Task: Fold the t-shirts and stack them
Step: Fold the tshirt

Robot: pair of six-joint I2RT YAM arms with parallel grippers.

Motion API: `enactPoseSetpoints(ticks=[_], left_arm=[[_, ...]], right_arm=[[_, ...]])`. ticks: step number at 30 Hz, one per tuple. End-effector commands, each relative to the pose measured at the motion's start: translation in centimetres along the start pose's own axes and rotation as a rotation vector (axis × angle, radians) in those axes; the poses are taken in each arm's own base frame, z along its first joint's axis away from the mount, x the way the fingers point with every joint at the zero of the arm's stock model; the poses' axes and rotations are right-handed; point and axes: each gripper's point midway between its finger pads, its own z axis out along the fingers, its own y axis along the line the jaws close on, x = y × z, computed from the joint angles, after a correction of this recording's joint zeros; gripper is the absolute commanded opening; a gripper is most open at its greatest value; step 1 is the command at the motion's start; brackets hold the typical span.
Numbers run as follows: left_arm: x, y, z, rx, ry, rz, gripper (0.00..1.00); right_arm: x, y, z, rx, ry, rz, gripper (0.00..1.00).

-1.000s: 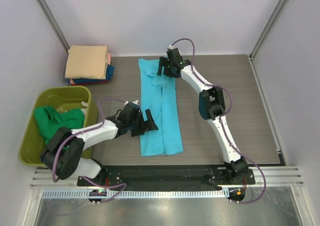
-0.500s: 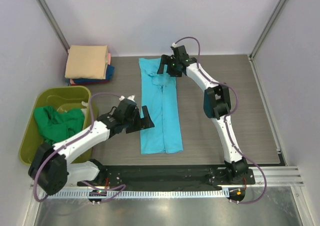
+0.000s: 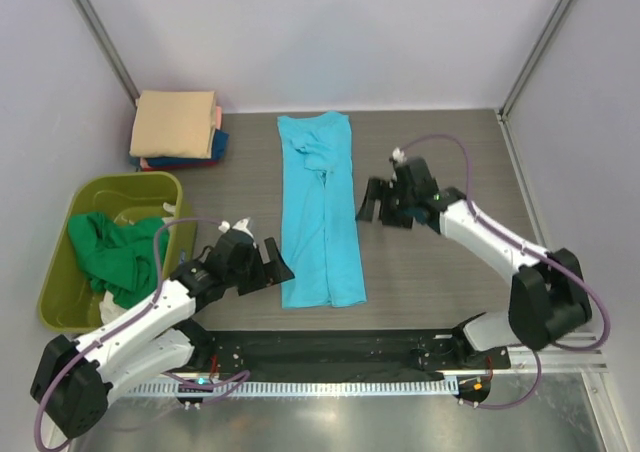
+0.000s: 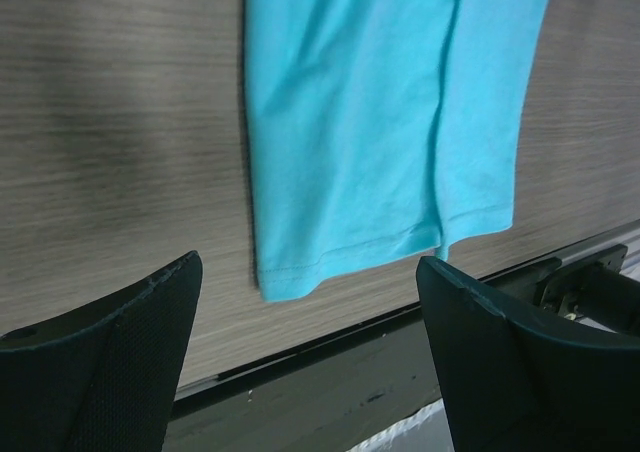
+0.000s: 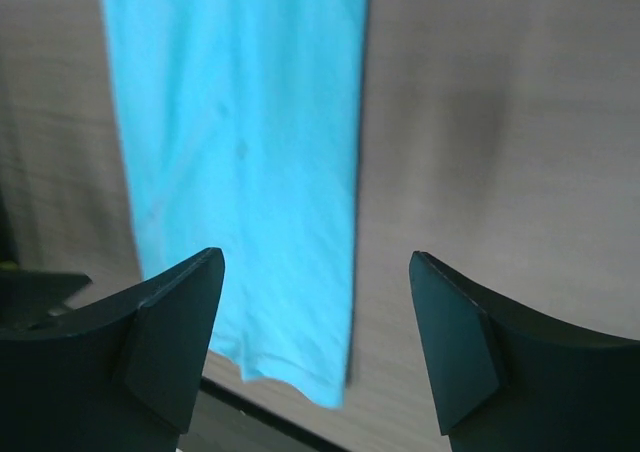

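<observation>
**Both pincers released beside the folded turquoise shirt**

A bright turquoise soft cloth short-sleeved t-shirt point(image 3: 320, 212) lies flat in the middle of the grey wood-grain tabletop point(image 3: 470, 162). It is folded lengthwise into a long narrow strip that runs from the far edge towards the arms. Its far end shows a small bunched fold, and its hem lies close to the near edge.

The left pincer point(image 3: 275, 265) sits just beside the strip's near left corner. Its fingers are spread wide and grasp nothing. In the left wrist view the hem and that corner show between the two dark fingers point(image 4: 120, 352).

The right pincer point(image 3: 378, 204) hangs off the strip's right edge at about mid-length, a little apart from the cloth. It is also released and empty. The right wrist view shows the strip's long edge between its parted fingers point(image 5: 170, 332).

At the far left corner lies a stack of folded shirts. A tan t-shirt point(image 3: 175, 123) is on top, with edges of a pink one point(image 3: 217, 115) and a dark blue one point(image 3: 218, 144) peeking out beneath.

Nearer, on the left, a crumpled green t-shirt point(image 3: 115, 252) lies in an olive-yellow plastic bin point(image 3: 60, 272).
</observation>
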Motion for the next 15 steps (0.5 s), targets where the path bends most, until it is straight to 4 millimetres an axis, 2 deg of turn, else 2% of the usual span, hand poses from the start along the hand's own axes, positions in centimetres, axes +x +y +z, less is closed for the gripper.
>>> enactPoseSetpoints(ticks=[1,2,3,5,7,14,15], left_arm=[[1.2,0.0,0.0,0.032,0.015,-0.046,0.88],[1.9,0.6,0.2,0.026,0.026,-0.051,0.88],[2.1,0.8,0.3,0.026,0.029,-0.058,0.88],[2.6,0.9,0.4,0.038,0.029,-0.079,0.87],[3.5,1.4,0.6,0.039,0.043,-0.091,0.87],[5.4,2.7,1.4,0.022,0.074,-0.128,0.84],[5.7,2.9,1.5,0.016,0.080,-0.133,0.83]], right_arm=[[8.7,-2.3,-0.8,0.039,0.110,0.062,0.79],[10.1,-2.0,-0.9,0.030,0.122,0.087,0.78],[13.2,-2.2,-1.0,0.027,0.171,0.069,0.77],[14.7,-1.4,-1.4,-0.005,0.169,0.071,0.73],[17.1,-1.2,-1.3,-0.020,0.208,0.074,0.70],[20.0,-1.3,-0.1,-0.016,0.267,0.067,0.58],[20.7,-1.6,0.0,-0.004,0.287,0.068,0.53]])
